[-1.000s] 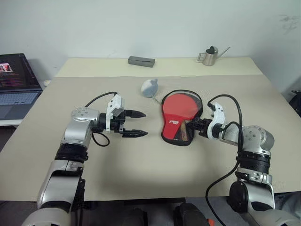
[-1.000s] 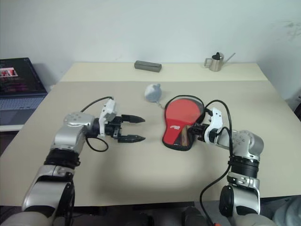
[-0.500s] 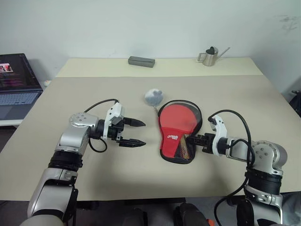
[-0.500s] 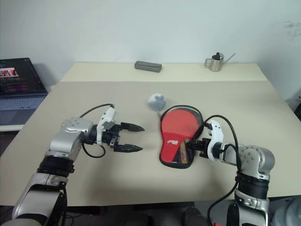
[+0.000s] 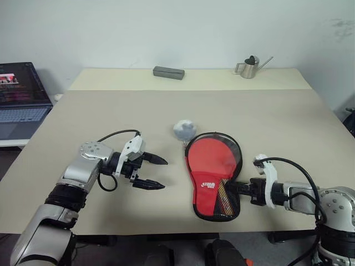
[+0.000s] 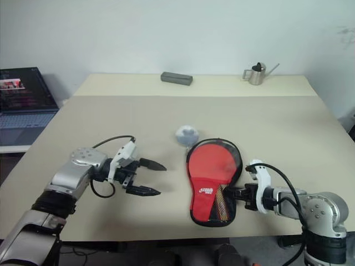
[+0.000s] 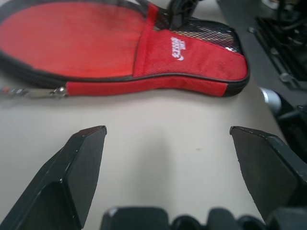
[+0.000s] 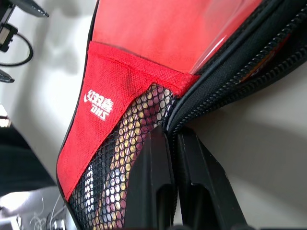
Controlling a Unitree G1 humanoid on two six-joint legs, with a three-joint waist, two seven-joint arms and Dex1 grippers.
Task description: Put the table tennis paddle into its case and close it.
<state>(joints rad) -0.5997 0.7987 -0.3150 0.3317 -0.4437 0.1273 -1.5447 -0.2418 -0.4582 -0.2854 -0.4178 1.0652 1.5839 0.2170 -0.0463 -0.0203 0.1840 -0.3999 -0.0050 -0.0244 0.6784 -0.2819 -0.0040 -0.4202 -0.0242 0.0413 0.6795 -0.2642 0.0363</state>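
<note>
The case (image 5: 213,166) lies flat near the table's front edge, red side up, with its white logo and black mesh panel toward me. The table tennis paddle is inside it; its striped handle (image 5: 223,195) shows through the mesh. My right gripper (image 5: 233,189) is shut on the case's zippered edge beside the mesh, as the right wrist view shows (image 8: 173,136). My left gripper (image 5: 165,174) hovers open just left of the case, pointing at it, with nothing between its fingers. In the left wrist view the case (image 7: 96,43) lies beyond the spread fingertips, a zipper pull (image 7: 33,92) hanging from its rim.
A small grey lump (image 5: 183,129) sits just behind the case, joined to it by a cord. At the table's back stand a grey block (image 5: 168,72) and a metal watering can (image 5: 247,67). A laptop (image 5: 19,100) sits on a side table at the far left.
My right gripper has dragged the case toward the table's front edge, and the grey lump has trailed after it. My left arm has drawn back and lowered, still open.
</note>
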